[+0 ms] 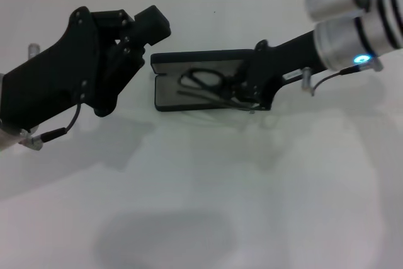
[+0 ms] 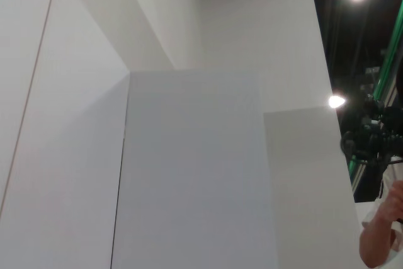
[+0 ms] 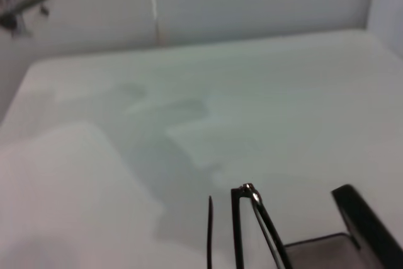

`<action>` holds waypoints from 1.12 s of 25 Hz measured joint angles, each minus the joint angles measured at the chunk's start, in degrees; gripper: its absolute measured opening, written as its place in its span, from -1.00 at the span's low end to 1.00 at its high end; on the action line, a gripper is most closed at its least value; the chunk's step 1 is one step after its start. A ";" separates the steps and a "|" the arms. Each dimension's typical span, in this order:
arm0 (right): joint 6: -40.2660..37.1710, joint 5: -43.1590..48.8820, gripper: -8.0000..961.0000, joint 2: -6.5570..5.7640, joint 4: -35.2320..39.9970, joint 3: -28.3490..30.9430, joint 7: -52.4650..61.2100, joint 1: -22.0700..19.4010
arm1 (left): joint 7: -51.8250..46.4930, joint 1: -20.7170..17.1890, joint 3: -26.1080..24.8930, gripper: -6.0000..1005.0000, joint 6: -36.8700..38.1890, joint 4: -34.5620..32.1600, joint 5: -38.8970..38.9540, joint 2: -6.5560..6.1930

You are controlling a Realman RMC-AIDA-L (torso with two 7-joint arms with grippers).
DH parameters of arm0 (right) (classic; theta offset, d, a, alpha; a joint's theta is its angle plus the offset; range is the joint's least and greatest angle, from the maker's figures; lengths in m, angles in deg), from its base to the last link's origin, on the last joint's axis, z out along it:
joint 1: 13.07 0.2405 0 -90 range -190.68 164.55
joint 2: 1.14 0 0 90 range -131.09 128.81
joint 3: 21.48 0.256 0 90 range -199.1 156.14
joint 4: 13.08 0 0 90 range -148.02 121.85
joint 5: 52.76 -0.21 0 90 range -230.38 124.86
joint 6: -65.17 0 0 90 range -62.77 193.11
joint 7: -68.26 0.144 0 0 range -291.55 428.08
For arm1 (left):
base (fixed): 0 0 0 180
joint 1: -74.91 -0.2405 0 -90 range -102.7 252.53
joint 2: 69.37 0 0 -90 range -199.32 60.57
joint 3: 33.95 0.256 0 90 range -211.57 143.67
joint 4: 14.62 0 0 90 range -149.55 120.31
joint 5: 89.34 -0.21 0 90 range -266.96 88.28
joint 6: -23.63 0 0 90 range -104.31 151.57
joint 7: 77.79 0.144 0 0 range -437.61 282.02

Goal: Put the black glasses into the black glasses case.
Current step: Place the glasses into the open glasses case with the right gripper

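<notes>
I count one open black glasses case (image 1: 165, 87) on my worktop (image 1: 264, 181), one pair of black glasses (image 1: 204, 83) above it — right claw (image 1: 247, 96) holding them, left claw (image 1: 129, 42) lifted aside, fingers pressed together.

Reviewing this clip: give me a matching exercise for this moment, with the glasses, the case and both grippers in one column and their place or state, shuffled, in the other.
Things:
1. black glasses
2. black glasses case
3. left gripper
4. right gripper

Places or states:
A. raised off the table, left of the case
B. lying open on the white table
C. at the case's right end, holding the glasses
D. above the open case

Pairs: 1-D, 2-B, 3-A, 4-C
</notes>
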 joint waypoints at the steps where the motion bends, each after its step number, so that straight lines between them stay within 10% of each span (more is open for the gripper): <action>1: 1.07 0.19 -0.78 0.00 0.24 -1.50 0.47 0.35 | -0.06 -0.15 0.00 -0.93 0.02 -0.05 0.03 -0.08; 12: 8.86 10.13 -0.78 0.37 5.68 -12.44 9.48 2.65 | -2.83 -1.17 0.07 -0.93 1.47 -0.04 -4.96 -3.88; 28: 16.41 15.88 -0.78 0.48 5.42 -21.40 13.71 6.63 | -2.74 -2.77 0.00 -0.93 1.54 -0.04 -4.98 -4.65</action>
